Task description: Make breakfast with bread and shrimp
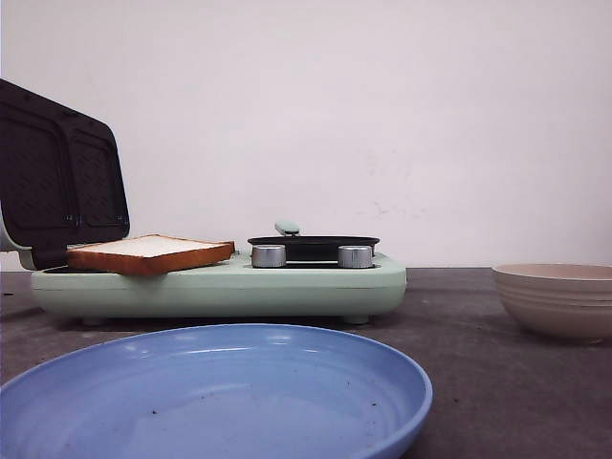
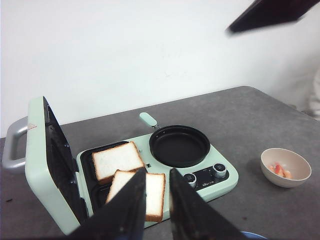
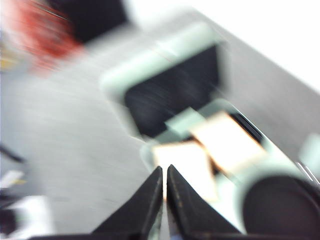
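Two bread slices lie on the dark grill plate of the mint-green breakfast maker (image 2: 222, 187). The back slice (image 2: 117, 161) lies flat. The front slice (image 2: 156, 192) tilts over the maker's edge and shows as the overhanging bread (image 1: 151, 252) in the front view. The shrimp (image 2: 280, 171), orange-pink, sits in a small beige bowl (image 2: 295, 160) to the maker's right. My left gripper (image 2: 157, 174) hangs open well above the front slice, holding nothing. In the blurred right wrist view my right gripper (image 3: 165, 169) is shut and empty, high over the bread (image 3: 186, 161).
The maker's lid (image 1: 57, 177) stands open at the left. A black round pan (image 1: 314, 244) and two silver knobs (image 1: 269, 256) sit on its right half. A large blue plate (image 1: 316, 373) lies nearest the robot, and the beige bowl (image 1: 559, 301) stands at the right.
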Motion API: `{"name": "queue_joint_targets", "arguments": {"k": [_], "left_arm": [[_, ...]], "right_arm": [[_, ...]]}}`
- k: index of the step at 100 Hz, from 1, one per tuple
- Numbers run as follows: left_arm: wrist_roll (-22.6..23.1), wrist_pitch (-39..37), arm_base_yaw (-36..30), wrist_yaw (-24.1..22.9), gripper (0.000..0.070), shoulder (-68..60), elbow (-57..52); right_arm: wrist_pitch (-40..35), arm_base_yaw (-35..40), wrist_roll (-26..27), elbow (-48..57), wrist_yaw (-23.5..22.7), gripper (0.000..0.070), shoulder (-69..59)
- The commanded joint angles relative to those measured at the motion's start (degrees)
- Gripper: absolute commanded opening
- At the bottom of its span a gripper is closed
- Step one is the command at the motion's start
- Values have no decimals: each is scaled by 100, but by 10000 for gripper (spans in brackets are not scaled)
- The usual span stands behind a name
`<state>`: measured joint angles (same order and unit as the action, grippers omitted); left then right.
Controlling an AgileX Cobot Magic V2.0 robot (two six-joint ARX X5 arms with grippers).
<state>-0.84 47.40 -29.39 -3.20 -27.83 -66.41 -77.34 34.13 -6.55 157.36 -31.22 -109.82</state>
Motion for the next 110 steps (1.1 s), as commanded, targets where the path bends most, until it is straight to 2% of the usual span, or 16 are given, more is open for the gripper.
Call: {"name": "queue_joint_targets", "arguments": {"k": [1, 11, 20, 36, 41, 46, 53, 63, 71, 82, 87, 91, 100, 110], "left_arm": [[-4, -72, -31, -22, 0, -20, -81], [-2, -74, -31, -22, 0, -20, -81], [-4, -74, -31, -22, 0, -20, -81], [-2, -72, -31, -22, 0, -20, -81], [-2, -72, -31, -24, 0, -20, -81], [26, -74, -31, -24, 0, -20, -81], [92, -114, -31, -42, 0, -28, -79], [101, -243, -28, -282, 0, -79, -79], [-20, -306, -24, -599, 0, -153, -70], [-175, -361, -24, -1104, 0, -304, -63], [-181, -398, -24, -1355, 0, -380, -63], [-205, -455, -24, -1530, 0, -446, -63], [-291, -625, -4, -1714, 0, -597, -57], [-289, -931, 90, -1827, 0, -839, -28]], "right_arm": [[-474, 55, -181, 192, -297, 1, 295], [-485, 59, -262, -2, -389, 2, 835], [-487, 59, -372, -629, -323, 2, 1447], [-468, 52, -772, -2787, 236, 1, 2776], [-238, 44, -782, -3593, 426, 1, 3182], [295, 28, -782, -4419, 448, 1, 3602], [1429, -13, -713, -5510, 431, 1, 4164], [3421, -77, -140, -6931, 669, 1, 4863], [4948, -79, 321, -7993, 1394, 1, 5379], [6594, -79, 914, -9309, 2927, 1, 6037], [7086, -81, 1176, -9816, 3383, 2, 6301], [7396, -81, 1320, -10177, 3539, 2, 6494], [7689, -92, 1493, -10780, 3626, 2, 6854], [7556, -101, 1495, -11132, 3591, 2, 7123]]}}
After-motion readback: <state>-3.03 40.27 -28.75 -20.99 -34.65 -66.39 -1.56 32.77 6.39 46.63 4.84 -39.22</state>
